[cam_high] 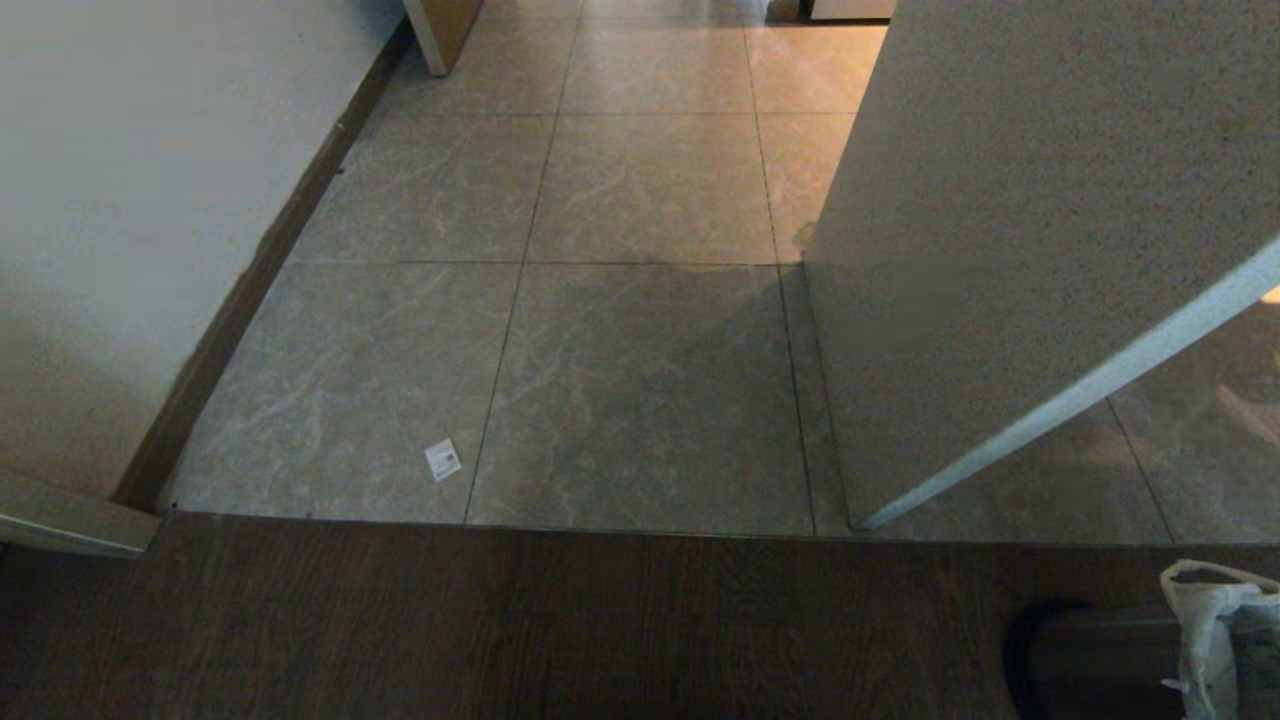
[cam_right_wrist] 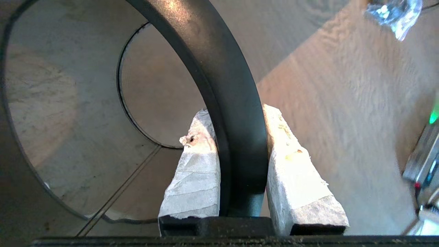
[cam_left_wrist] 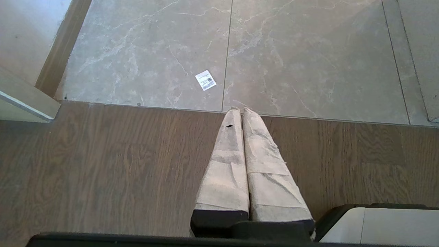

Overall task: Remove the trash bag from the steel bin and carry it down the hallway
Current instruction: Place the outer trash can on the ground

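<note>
Right claw [cam_right_wrist: 240, 151] clamps the black rim of the steel bin [cam_right_wrist: 219, 103], one finger inside, one outside. The bin lies tipped, its empty mouth open to the wrist camera. The trash bag [cam_high: 1215, 630], white and crinkled, stands just beside it on wood floor [cam_high: 500, 620]. Left claw [cam_left_wrist: 241, 111] clenched, pointing at the hallway [cam_high: 640, 300] tiles.

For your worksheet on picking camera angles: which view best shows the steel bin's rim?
The right wrist view: the black rim fills the frame, clamped between the right gripper fingers, with the bin's empty inside visible. The head view shows only a dark edge at the bottom corner, beside the bag. The left wrist view shows none.
</note>
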